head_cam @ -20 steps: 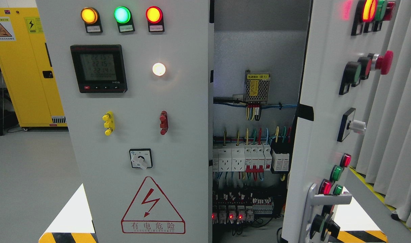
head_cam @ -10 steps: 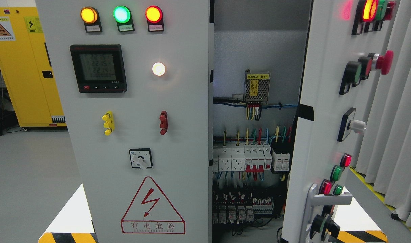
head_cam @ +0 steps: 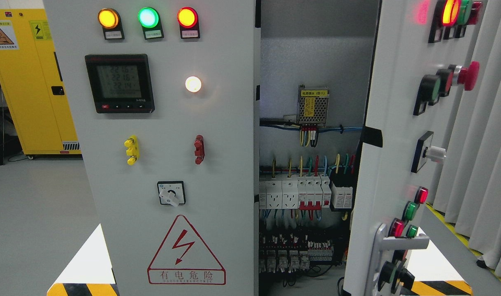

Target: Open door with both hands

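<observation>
Electrical cabinet with its right door swung open, no robot hand in sight.

The right door (head_cam: 394,164) stands ajar, edge-on toward the camera, its silver handle (head_cam: 384,242) low near the bottom; the left door (head_cam: 168,156) is closed, carrying a meter (head_cam: 119,83) and a red warning triangle (head_cam: 186,250). Between them the breakers (head_cam: 300,193) and wiring show. Neither hand appears, so whether the fingers are apart or together cannot be told.
</observation>
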